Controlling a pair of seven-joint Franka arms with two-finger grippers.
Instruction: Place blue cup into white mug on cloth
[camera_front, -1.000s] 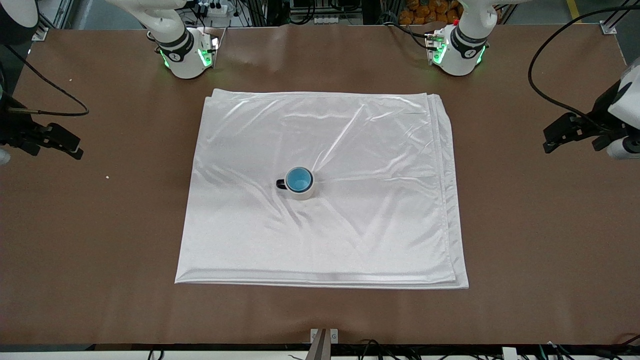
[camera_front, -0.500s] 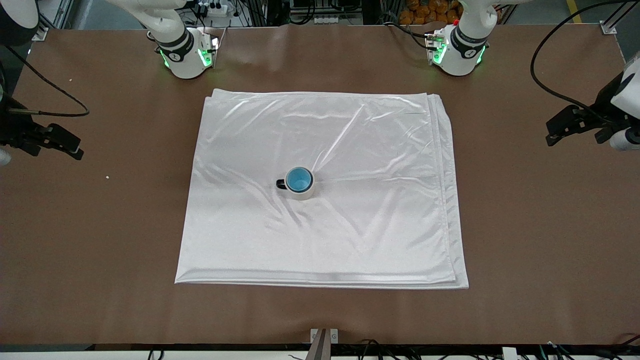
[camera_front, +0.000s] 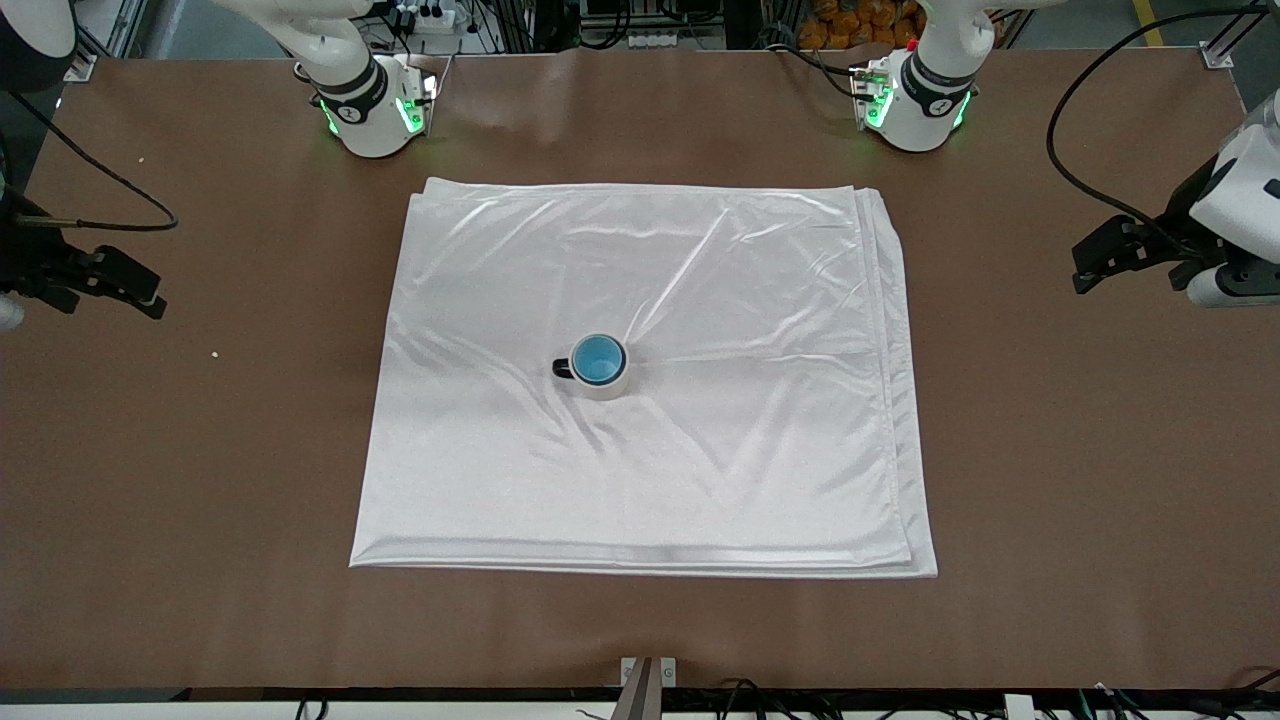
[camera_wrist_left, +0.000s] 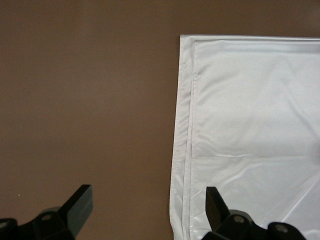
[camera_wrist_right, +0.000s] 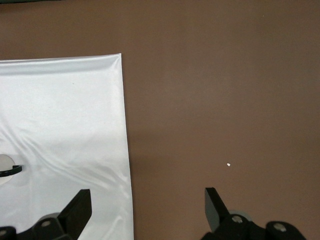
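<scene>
The blue cup (camera_front: 599, 359) stands upright inside the white mug (camera_front: 606, 386), and only its bright blue inside and rim show. The mug's black handle (camera_front: 562, 369) points toward the right arm's end. The mug stands near the middle of the creased white cloth (camera_front: 700, 470). My left gripper (camera_front: 1130, 270) is open and empty over bare table at the left arm's end; in its wrist view (camera_wrist_left: 147, 191) the cloth's edge (camera_wrist_left: 185, 125) lies to the right. My right gripper (camera_front: 125, 290) is open and empty over bare table at the right arm's end. Its wrist view (camera_wrist_right: 147, 192) shows the cloth (camera_wrist_right: 65, 110) and the mug's handle (camera_wrist_right: 11, 170).
Bare brown table (camera_front: 1050, 450) surrounds the cloth. Black cables loop over the table at both ends, one by the right arm (camera_front: 100, 190) and one by the left arm (camera_front: 1075, 180). A small white crumb (camera_front: 214, 353) lies near the right gripper. A metal bracket (camera_front: 647, 672) sits at the front edge.
The left gripper has shifted slightly toward the cloth. The right arm, the cup and the mug have not moved.
</scene>
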